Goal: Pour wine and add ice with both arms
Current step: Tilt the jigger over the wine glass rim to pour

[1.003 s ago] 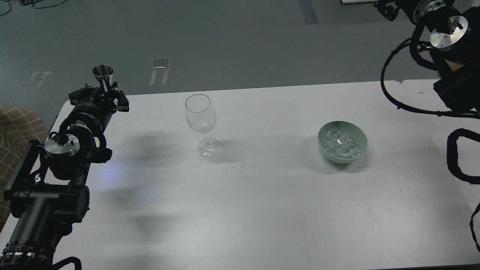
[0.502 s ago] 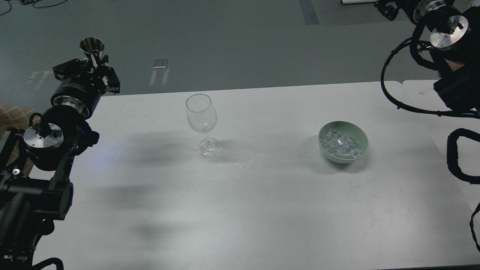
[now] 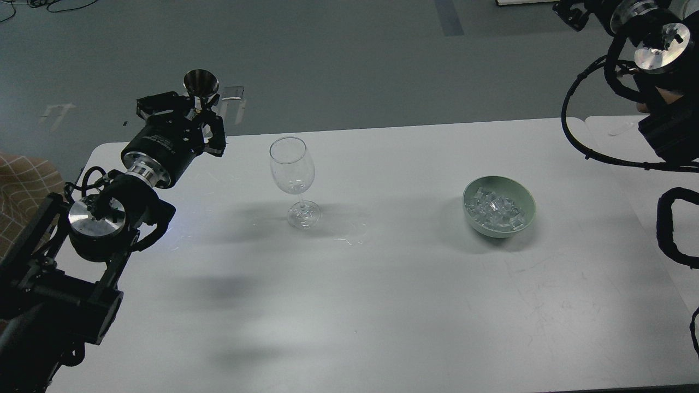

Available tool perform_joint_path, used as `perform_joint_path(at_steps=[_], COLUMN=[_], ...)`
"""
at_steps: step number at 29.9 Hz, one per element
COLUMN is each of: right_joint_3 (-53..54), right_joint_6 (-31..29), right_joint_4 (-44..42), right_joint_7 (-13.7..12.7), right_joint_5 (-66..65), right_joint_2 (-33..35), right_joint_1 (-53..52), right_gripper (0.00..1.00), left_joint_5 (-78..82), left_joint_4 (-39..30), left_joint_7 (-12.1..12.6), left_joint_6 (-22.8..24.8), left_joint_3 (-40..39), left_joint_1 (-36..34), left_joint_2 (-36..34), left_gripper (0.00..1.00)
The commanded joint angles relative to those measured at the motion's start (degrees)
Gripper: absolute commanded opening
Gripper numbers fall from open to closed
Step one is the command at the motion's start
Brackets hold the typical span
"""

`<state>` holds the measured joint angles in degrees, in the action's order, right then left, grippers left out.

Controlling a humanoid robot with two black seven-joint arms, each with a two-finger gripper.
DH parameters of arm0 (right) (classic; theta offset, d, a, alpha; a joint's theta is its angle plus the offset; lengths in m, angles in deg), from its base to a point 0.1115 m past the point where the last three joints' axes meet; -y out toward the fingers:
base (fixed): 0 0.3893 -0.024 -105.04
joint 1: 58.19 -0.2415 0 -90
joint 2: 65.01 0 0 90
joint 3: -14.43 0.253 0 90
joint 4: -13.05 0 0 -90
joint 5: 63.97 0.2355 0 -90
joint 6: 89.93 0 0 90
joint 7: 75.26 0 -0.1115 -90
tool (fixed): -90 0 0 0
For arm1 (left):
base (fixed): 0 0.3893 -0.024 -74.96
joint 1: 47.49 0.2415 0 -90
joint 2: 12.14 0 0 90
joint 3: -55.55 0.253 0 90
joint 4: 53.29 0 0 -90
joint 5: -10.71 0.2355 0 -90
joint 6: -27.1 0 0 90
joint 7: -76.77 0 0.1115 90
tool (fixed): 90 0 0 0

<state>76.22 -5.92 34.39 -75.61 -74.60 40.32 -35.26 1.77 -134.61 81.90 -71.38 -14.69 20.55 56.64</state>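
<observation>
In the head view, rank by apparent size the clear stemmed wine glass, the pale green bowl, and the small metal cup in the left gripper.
1. Clear stemmed wine glass, tallest
2. Pale green bowl, wider but shorter, so close to it
3. Small metal cup, clearly smallest, held in the left gripper

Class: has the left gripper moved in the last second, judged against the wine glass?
Yes. The left gripper, holding a metal cup, has moved right, towards the unmoved wine glass.

A brown checked cloth (image 3: 22,188) is seen at the left edge, and pale tape marks (image 3: 232,106) on the grey floor (image 3: 349,60).
</observation>
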Motion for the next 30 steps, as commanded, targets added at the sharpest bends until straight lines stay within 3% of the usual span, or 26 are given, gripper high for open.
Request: perform_joint_path(at_steps=[1,30], right_joint_3=[0.0,0.1], right_joint_6=[0.0,0.0], right_joint_4=[0.0,-0.2], right_joint_7=[-0.1,-0.1], right_joint_5=[0.0,0.2], right_joint_2=[0.0,0.4], right_joint_1=[0.0,0.1], right_gripper=[1.00,1.00], left_joint_5=[1.4,20.5], left_joint_4=[0.1,0.8], left_joint_7=[-0.1,0.0], left_joint_6=[-0.1,-3.3], left_joint_3=[2.2,7.7], left_joint_1=[-0.2,-0.6], left_joint_2=[0.2,3.0], left_gripper=[0.00,0.00])
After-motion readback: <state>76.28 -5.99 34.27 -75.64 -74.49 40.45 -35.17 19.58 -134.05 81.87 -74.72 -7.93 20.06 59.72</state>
